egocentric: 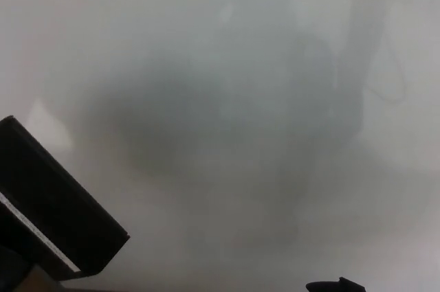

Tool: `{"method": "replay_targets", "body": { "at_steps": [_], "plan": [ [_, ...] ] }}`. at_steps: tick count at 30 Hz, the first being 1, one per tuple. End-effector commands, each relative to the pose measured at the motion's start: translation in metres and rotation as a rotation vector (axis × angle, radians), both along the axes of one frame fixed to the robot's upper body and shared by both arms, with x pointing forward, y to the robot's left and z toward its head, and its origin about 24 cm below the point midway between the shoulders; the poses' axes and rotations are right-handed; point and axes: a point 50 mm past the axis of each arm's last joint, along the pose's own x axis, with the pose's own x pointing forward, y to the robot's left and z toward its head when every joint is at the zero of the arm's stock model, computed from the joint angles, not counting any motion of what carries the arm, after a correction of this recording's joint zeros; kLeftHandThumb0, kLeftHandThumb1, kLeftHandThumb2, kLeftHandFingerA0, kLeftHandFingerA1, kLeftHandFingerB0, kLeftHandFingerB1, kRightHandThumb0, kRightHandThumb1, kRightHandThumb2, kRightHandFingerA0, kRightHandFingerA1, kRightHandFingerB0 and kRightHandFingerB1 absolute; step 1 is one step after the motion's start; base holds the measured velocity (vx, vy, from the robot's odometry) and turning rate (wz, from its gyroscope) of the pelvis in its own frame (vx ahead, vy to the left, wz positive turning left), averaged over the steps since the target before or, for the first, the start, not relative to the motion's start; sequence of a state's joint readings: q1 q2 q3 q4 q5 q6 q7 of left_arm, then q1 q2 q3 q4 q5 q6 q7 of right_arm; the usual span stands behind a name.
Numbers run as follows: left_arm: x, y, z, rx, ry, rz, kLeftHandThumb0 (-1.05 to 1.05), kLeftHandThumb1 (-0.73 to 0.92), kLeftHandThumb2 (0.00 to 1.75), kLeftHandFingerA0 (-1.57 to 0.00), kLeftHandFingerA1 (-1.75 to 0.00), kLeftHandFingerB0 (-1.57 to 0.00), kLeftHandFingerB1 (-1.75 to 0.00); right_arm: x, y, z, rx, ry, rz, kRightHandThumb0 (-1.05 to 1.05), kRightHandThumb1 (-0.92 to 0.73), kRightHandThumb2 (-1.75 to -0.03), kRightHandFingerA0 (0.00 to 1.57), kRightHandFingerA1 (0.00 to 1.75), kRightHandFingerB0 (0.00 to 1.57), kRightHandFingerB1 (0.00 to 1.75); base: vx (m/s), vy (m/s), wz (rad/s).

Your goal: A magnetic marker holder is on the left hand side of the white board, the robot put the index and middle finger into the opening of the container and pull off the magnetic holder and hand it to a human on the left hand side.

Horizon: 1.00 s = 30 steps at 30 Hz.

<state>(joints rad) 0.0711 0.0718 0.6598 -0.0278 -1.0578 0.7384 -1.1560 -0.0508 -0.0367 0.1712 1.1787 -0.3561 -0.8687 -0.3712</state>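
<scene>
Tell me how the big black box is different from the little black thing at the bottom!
The marker holder is large, boxy and tilted, with a white label strip along its edge; the right robot hand shows only as a small dark sliver with no label. The holder fills the lower-left corner; the robot hand peeks over the bottom edge further right. Both are black against the pale whiteboard.

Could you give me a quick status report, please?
Left hand hidden behind black marker holder at lower left. Right hand barely visible, bottom edge. Whiteboard bare, holder blocking lower-left corner.

Holder (55, 216) lower left before whiteboard (227, 65)
</scene>
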Motion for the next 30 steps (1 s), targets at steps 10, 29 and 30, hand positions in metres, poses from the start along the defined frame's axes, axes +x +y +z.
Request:
{"method": "replay_targets", "body": {
  "at_steps": [10,29,30],
  "plan": [
    [-0.018,0.016,0.028,-0.292,-0.316,-0.117,-0.79,0.62,0.60,-0.85,-0.54,-0.50,-0.37,-0.003,-0.012,-0.003,-0.116,0.015,-0.005,-0.39,-0.64,-0.59,0.89,0.58,0.71,0.50,0.00,0.000,0.00],
    [-0.008,0.009,0.021,-0.308,-0.251,-0.086,-0.81,0.61,0.60,-0.59,-0.40,-0.45,-0.42,0.001,-0.009,-0.001,-0.151,-0.019,0.011,-0.41,-0.51,-0.88,0.87,0.74,0.65,0.65,0.00,0.000,0.00],
    [-0.007,0.009,0.021,-0.306,-0.247,-0.085,-0.84,0.48,0.90,-0.54,-0.51,-0.38,-0.50,0.001,-0.009,-0.001,-0.151,-0.019,0.011,-0.43,-0.60,-0.61,0.91,0.60,0.69,0.50,0.00,0.000,0.00]
  ]
}}
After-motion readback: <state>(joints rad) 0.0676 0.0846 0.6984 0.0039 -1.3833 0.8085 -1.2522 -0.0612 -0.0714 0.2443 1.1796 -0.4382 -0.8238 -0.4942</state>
